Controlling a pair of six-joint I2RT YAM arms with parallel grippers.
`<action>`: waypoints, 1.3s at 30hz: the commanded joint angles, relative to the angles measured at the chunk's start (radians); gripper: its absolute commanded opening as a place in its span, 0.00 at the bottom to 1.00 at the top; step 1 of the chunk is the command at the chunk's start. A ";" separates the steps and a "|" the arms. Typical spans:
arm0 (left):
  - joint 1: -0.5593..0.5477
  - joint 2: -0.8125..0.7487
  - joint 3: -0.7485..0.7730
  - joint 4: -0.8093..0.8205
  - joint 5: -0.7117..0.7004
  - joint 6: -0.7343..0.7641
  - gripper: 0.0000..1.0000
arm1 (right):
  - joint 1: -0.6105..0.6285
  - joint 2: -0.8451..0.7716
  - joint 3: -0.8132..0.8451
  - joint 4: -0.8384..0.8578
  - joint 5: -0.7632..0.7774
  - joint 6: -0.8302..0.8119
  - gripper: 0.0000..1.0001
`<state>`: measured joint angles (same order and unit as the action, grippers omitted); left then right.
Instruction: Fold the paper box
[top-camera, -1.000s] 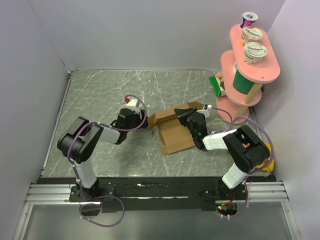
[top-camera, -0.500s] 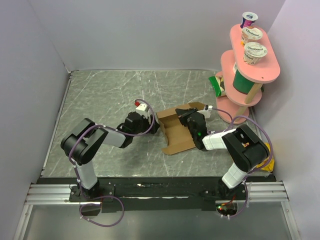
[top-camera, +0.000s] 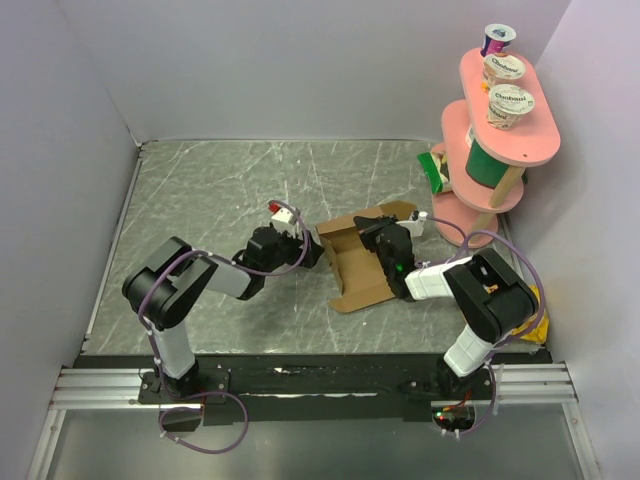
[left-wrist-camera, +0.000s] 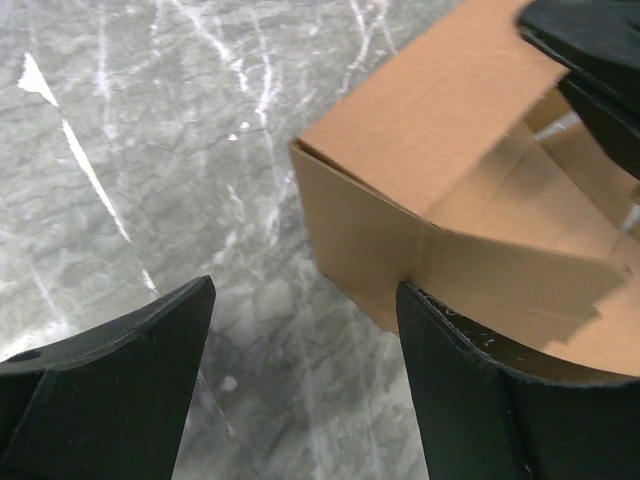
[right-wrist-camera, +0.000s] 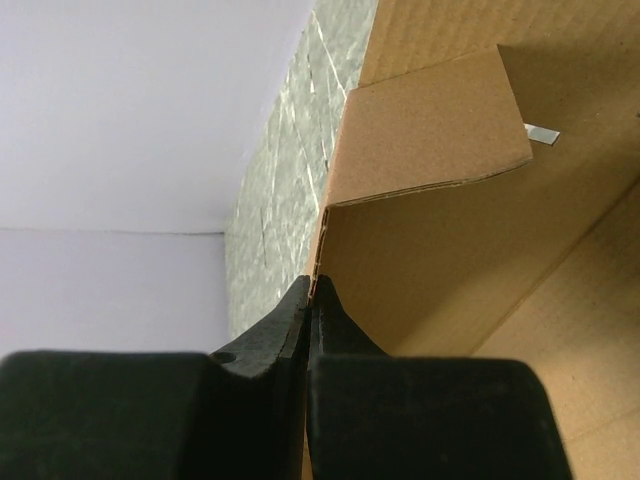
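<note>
The paper box (top-camera: 358, 270) is plain brown cardboard, lying half-formed at mid-table with its near flap flat on the surface. Its left wall stands upright. In the left wrist view the box (left-wrist-camera: 430, 150) shows a raised corner close to my right finger. My left gripper (top-camera: 308, 250) sits just left of that wall, open (left-wrist-camera: 305, 290), with only table between its fingers. My right gripper (top-camera: 385, 240) reaches into the box from the right and is shut (right-wrist-camera: 310, 290) on the thin edge of an upright cardboard wall (right-wrist-camera: 430, 250).
A pink three-tier stand (top-camera: 497, 110) with yogurt cups rises at the back right, with a green packet (top-camera: 435, 170) at its foot. Grey walls close in the marble table (top-camera: 200, 190) on three sides. A yellow object (top-camera: 540, 310) lies behind the right arm.
My left gripper moved right up to the box and opened wider. The box's left flap, upright before, still stands upright. The right gripper kept its pinch.
</note>
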<state>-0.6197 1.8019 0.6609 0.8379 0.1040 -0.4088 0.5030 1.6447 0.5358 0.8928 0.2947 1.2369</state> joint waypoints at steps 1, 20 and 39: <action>-0.034 -0.027 -0.021 0.208 0.062 -0.018 0.79 | 0.014 0.033 -0.003 -0.028 -0.045 -0.017 0.00; -0.083 0.008 0.015 0.072 -0.156 -0.004 0.67 | 0.015 0.026 -0.039 0.015 -0.045 -0.054 0.00; -0.250 0.085 0.051 -0.010 -0.509 -0.012 0.48 | 0.022 0.017 -0.097 0.097 -0.037 -0.086 0.00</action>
<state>-0.8333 1.8477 0.6968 0.9070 -0.3008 -0.4129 0.5076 1.6726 0.4591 1.0172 0.2935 1.2091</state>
